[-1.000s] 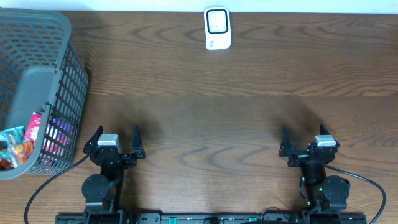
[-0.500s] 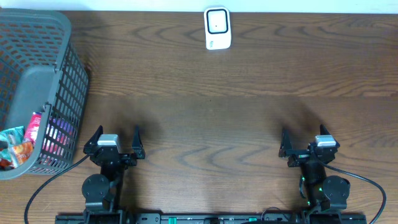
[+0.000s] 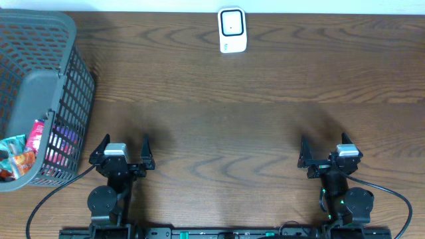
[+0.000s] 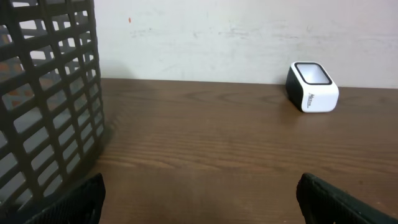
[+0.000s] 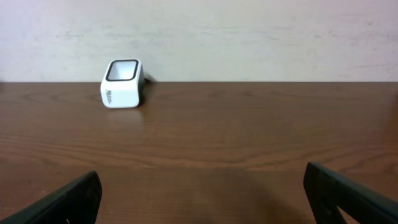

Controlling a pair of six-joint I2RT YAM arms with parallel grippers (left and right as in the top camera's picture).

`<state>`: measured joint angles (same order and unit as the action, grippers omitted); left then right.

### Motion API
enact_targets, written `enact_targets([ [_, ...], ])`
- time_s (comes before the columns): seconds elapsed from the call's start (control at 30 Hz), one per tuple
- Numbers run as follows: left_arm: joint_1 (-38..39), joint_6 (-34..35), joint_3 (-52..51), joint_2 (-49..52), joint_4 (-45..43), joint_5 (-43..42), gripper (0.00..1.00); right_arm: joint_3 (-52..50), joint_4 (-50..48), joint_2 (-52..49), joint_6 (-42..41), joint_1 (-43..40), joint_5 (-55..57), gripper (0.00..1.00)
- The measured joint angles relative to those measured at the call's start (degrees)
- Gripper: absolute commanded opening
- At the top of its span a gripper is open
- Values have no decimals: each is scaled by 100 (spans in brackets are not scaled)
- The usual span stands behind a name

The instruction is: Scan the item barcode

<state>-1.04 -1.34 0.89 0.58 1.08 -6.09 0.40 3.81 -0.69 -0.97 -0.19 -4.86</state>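
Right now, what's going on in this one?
Nothing is being handled yet. The left pincer and right pincer both sit open and empty near the front edge of the table. The scanner stands at the far edge. The items lie in the basket on the left, with neither arm near them.

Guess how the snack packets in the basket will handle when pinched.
Snack packets look like thin printed film, so probably floppy and light, crumpling rather than holding shape. The wrap may be slippery. They lie piled against the mesh basket wall, so lifting one could drag a neighbour.
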Motion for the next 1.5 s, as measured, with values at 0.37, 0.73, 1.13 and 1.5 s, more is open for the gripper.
enact_targets([
  [0.37, 0, 0, 0, 0, -2, -22, 98, 0, 0, 0, 0, 0, 0, 99],
  [0.73, 2, -2, -50, 0, -1246, -944, 98, 0, -2, 0, 0, 0, 0, 99],
  [1.13, 0, 0, -50, 0, -2179, -1257, 98, 0, 0, 0, 0, 0, 0, 99],
  [1.5, 2, -2, -50, 0, -2557, -1832, 98, 0, -2, 0, 0, 0, 0, 99],
])
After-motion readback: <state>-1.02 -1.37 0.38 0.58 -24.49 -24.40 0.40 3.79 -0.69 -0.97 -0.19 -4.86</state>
